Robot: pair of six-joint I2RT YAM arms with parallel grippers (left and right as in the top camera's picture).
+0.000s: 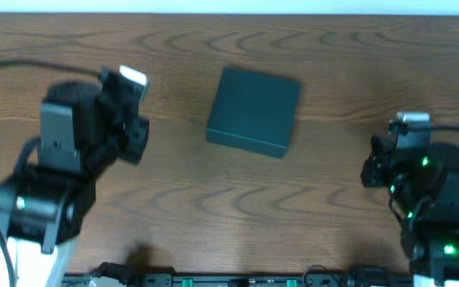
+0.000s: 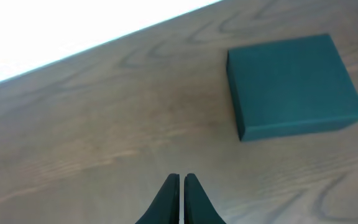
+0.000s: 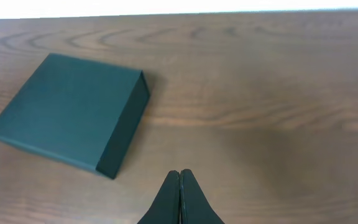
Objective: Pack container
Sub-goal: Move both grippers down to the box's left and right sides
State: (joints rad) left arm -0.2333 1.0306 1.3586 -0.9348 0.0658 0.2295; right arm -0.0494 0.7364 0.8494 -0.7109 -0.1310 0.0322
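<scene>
The left tool point(image 2: 180, 182) hangs over the bare table point(image 1: 174, 199), its fingers clenched together on nothing, probably parked clear of the work area. The container point(image 1: 253, 110) lies flat with its lid closed, mid-table toward the far edge and between both arms, so either could likely reach it. The right tool point(image 3: 180, 177) is likewise clenched and empty, well apart from it. Packing looks not yet begun.
</scene>
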